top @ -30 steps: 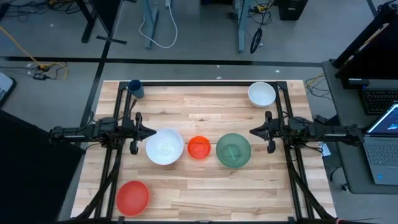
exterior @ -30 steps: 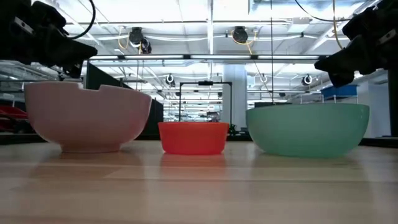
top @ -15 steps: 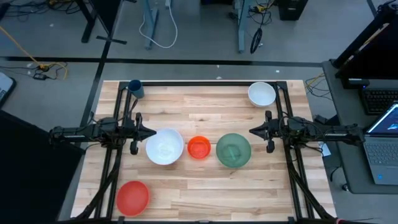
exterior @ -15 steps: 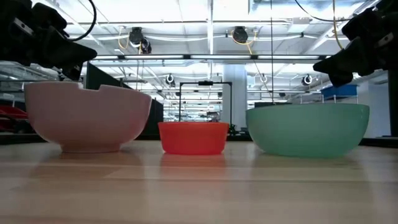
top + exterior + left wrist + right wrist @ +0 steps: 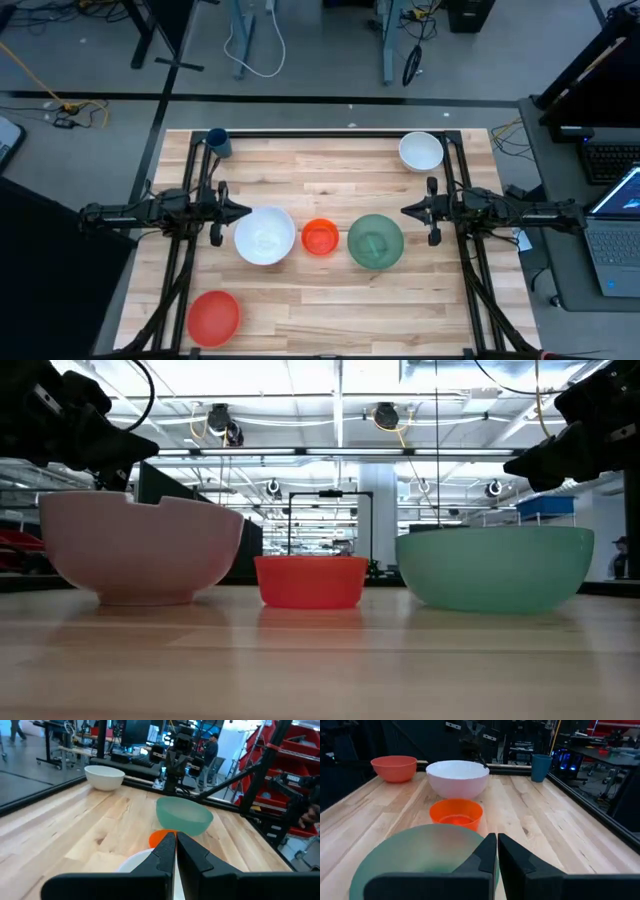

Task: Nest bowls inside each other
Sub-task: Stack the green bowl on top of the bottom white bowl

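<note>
Wood: pale planked counter carried every item, framed by dark rails along both sides and the far edge.
Large white bowl: stood upright at mid-counter, first of a row of three, just beside the left arm's fingertips (in the low view it read pinkish).
Small orange-red bowl: sat in the middle of that row, between the large white bowl and the green bowl, close to both but touching neither.
Green bowl: closed the row on the right arm's side, upright and empty.
Red bowl: rested alone near the front corner on the left arm's side, well apart from the row.
Smaller white bowl: stood near the far corner on the right arm's side, by the rail.
Dark blue cup: stood upright at the far corner on the left arm's side.
Left gripper: hovered level above the counter, pointing inward at the large white bowl's rim; fingers pressed together, empty.
Right gripper: hovered level opposite, pointing inward just above the green bowl's far edge; fingers pressed together, empty.
Nesting: none of the five bowls sat inside another.
</note>
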`<action>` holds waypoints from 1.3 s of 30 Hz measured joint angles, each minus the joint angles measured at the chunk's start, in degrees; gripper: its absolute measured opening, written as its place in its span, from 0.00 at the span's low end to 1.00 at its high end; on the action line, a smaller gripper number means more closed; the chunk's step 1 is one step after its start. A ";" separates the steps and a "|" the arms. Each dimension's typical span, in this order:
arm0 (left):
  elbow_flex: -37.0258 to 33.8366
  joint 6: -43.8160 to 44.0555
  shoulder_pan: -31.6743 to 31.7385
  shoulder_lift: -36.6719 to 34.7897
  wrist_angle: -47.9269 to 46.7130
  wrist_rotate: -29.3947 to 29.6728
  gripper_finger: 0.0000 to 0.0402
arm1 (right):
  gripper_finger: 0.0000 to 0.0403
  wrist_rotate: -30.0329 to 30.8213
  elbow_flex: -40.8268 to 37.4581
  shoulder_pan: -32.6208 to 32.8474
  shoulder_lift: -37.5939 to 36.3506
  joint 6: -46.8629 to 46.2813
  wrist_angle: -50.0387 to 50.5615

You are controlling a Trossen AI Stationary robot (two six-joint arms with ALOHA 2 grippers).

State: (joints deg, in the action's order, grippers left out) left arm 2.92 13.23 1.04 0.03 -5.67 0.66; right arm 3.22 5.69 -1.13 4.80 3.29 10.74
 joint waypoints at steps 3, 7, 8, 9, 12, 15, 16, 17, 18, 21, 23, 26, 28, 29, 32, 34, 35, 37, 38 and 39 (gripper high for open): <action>1.08 -0.04 0.00 0.35 0.18 0.32 0.00 | 0.00 -0.13 0.00 0.00 0.00 0.81 -0.35; 2.95 -0.60 0.00 2.29 0.09 2.04 0.00 | 0.00 -0.15 0.00 -0.01 -0.02 0.85 -2.77; 3.63 -0.84 0.00 3.15 0.13 2.60 0.00 | 0.00 -0.15 0.13 -0.01 -0.02 0.84 -3.20; 4.47 -1.59 0.01 4.08 0.25 3.00 0.00 | 0.00 -0.17 0.56 -0.02 0.00 0.82 -2.98; 7.33 -2.07 0.00 7.79 0.23 4.01 0.00 | 0.00 -0.17 2.70 -0.01 0.20 0.72 -2.68; 11.01 -4.31 0.00 12.76 0.80 4.13 0.00 | 0.00 -0.17 5.50 -0.02 1.11 0.97 -2.33; 12.27 -4.86 0.00 14.47 0.90 4.21 0.00 | 0.00 -0.19 6.53 -0.01 1.53 1.03 -2.01; 13.62 -5.32 0.00 16.20 0.65 4.34 0.00 | 0.00 -0.17 7.58 -0.02 2.09 1.05 -1.77; 14.91 -6.01 0.00 18.14 0.81 4.37 0.00 | 0.00 -0.17 8.82 -0.02 2.78 1.05 -1.31; 18.74 -6.66 0.00 24.00 1.00 4.37 0.00 | 0.00 -0.16 12.50 -0.02 5.43 1.51 1.51; 20.89 -7.23 0.00 27.97 0.95 4.35 0.00 | 0.00 -0.15 15.20 -0.02 7.85 2.44 3.63; 24.59 -9.60 0.00 34.20 2.75 3.68 0.00 | 0.00 -0.15 20.21 -0.02 12.09 4.71 5.52; 27.25 -11.48 0.00 38.17 4.42 3.44 0.00 | 0.00 -0.13 23.45 -0.02 15.11 6.35 5.59; 28.56 -12.62 0.00 39.78 5.45 3.39 0.00 | 0.00 -0.13 25.23 -0.02 16.70 7.28 5.42; 33.70 -16.24 0.00 45.33 7.45 3.30 0.00 | 0.00 -0.09 29.90 -0.04 21.40 9.34 5.37; 37.17 -17.43 0.00 48.91 6.95 3.22 0.00 | 0.00 -0.03 31.94 -0.04 24.23 9.84 5.27; 38.77 -18.02 0.00 50.70 6.87 3.21 0.00 | 0.00 0.00 32.55 -0.04 25.40 9.84 5.34; 41.57 -18.45 0.00 54.17 6.85 3.19 0.00 | 0.00 0.04 33.03 -0.04 27.21 9.86 5.40; 42.90 -18.53 0.00 55.91 6.58 3.17 0.00 | 0.00 0.04 33.03 -0.04 27.94 9.86 5.46; 44.29 -18.69 0.00 57.65 6.66 3.13 0.00 | 0.00 0.05 33.03 -0.04 28.53 9.86 5.72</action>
State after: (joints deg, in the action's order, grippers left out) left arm 47.20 -5.45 1.04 57.68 0.99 3.80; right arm 3.28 38.72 -1.17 33.33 13.15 16.46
